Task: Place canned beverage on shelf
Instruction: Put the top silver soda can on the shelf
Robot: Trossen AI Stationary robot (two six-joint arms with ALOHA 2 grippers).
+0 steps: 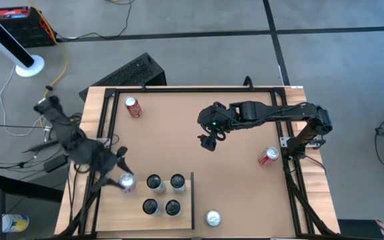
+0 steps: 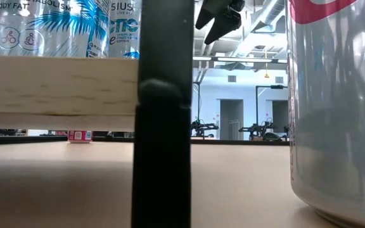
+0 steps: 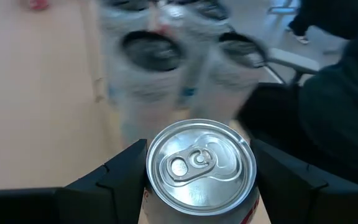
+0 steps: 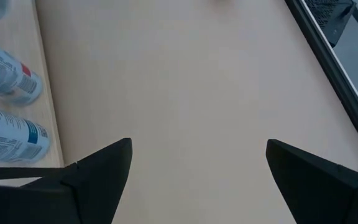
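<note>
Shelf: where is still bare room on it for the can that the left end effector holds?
The shelf is bare left of its four cans, beside the left end effector gripping the can. Near the black rail it is crowded.

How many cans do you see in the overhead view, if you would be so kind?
8. Four stand on the shelf; one sits in the left gripper at the shelf's left edge; three rest on the table: far left, right side, near edge. Others may be hidden.
</note>
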